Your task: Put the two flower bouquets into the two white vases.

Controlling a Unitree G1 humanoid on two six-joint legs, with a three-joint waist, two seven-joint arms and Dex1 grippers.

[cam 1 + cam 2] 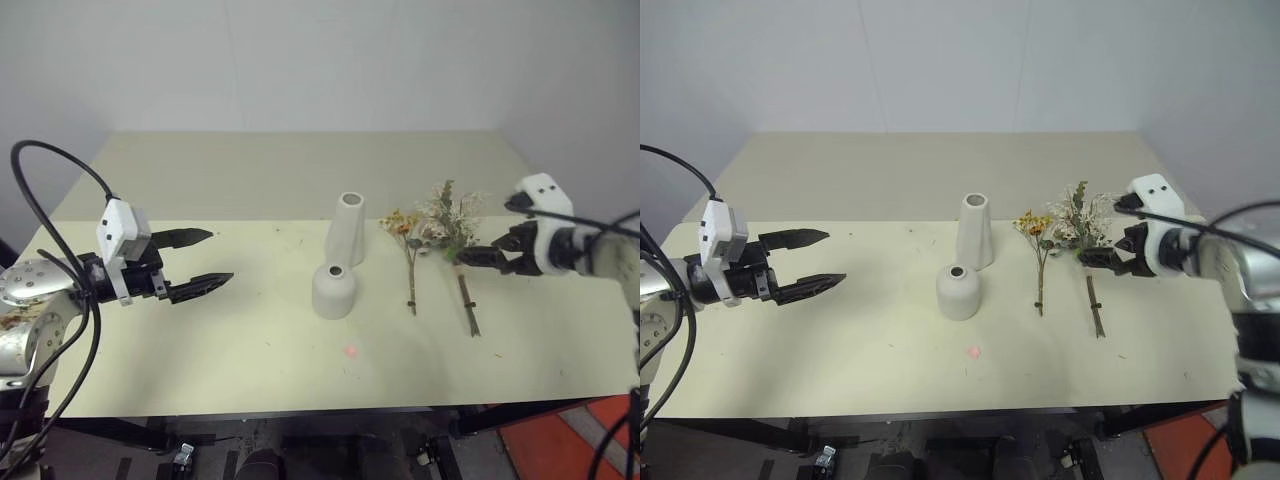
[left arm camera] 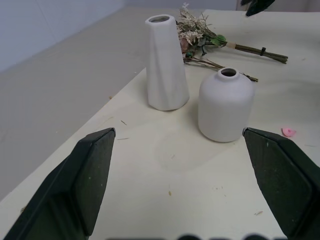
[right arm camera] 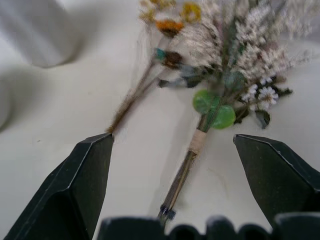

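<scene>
Right end effector point(image 1: 1110, 250): black fingers spread wide, nothing held, poised just above the wrapped stem of the big bushy bunch of cream and pale-pink dried flowers with green sprigs point(image 1: 1080, 222), near the right edge of the tabletop point(image 1: 840, 370). Not yet touching, as far as can be judged. Just beside that bunch, toward the middle: the thin yellow-orange sprig on a slender stem point(image 1: 1038, 240), flat on the surface, heads pointing to the far edge. Further toward the middle: the tall slim tapered matte white ceramic vase point(image 1: 975, 232), upright, and just nearer the front edge the short squat dome-shaped white vase with a small top hole point(image 1: 958, 292), upright, close beside the tall one. Both mouths empty.

Left end effector point(image 1: 200, 260): fingers wide apart, empty, hovering near the left edge and pointing across at the vases, well apart from them.

Progress: nothing placed. Both bouquets left to lift and insert; first grasp apparently in preparation on the bushy bunch.
</scene>
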